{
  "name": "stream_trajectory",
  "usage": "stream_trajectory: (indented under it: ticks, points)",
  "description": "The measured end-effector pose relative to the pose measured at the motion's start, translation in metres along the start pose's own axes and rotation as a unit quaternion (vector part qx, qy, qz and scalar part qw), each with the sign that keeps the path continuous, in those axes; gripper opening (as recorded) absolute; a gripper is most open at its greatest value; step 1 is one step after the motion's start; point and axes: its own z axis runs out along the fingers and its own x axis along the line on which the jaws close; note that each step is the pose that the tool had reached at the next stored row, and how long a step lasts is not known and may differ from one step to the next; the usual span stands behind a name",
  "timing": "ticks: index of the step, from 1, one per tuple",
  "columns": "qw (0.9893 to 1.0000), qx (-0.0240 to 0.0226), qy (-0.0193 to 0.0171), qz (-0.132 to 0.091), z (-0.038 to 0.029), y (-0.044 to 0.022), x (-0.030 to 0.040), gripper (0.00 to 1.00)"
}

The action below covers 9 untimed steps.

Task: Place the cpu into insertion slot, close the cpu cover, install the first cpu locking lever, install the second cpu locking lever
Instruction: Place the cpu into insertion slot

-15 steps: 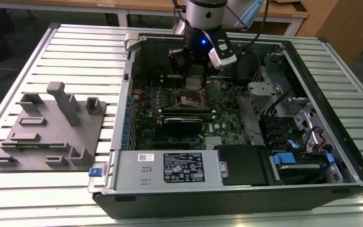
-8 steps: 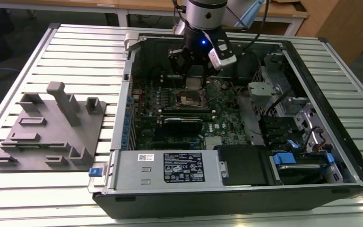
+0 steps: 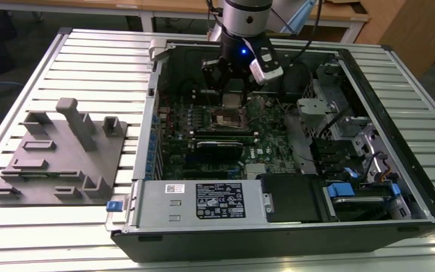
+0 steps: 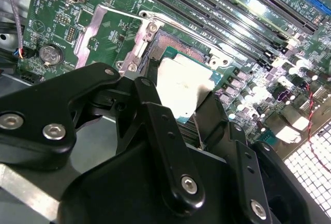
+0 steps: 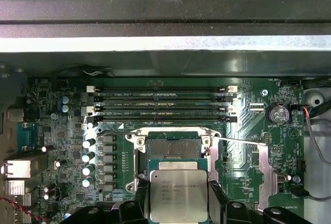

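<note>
Cpu [image 5: 178, 195] gripped in jaws, arm [image 3: 246, 17] reaching down near insertion slot [image 5: 172, 149].

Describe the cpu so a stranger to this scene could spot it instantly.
Inside the open computer case, find the green motherboard and its square insertion slot. Close by that slot, between the black fingers, is the cpu: the one small flat square with a dull silvery top.

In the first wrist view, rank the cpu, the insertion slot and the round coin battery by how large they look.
1. the insertion slot and the cpu: alike; the cpu is nearer the camera and overlaps the slot, so unranked.
2. the coin battery: clearly smallest.
</note>
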Motion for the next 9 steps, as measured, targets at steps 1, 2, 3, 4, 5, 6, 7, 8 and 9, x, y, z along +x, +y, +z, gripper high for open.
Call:
stream_trajectory:
  ticks: [1, 2, 3, 4, 5, 6, 7, 8, 9]
  points:
    - [1.0000, 0.0000, 0.0000, 0.000, 0.0001, 0.0000, 0.0000, 0.54]
    - [1.0000, 0.0000, 0.0000, 0.000, 0.0002, 0.0000, 0.0000, 0.54]
    - [1.0000, -0.0002, -0.0001, 0.000, 0.0006, 0.0000, 0.0000, 0.54]
    - [1.0000, -0.0001, -0.0001, 0.000, 0.0009, 0.0000, 0.0000, 0.54]
    - [1.0000, 0.0000, 0.0000, 0.000, 0.0010, 0.0000, 0.0000, 0.54]
    - [1.0000, 0.0001, 0.0000, 0.000, 0.0011, 0.0000, 0.0000, 0.54]
    - [1.0000, 0.0001, 0.0001, 0.000, 0.0012, 0.0000, 0.0000, 0.54]
    - [1.0000, 0.0001, 0.0001, 0.000, 0.0012, 0.0000, 0.0000, 0.54]
    - [1.0000, 0.0000, 0.0000, 0.000, 0.0014, 0.0000, 0.0000, 0.54]
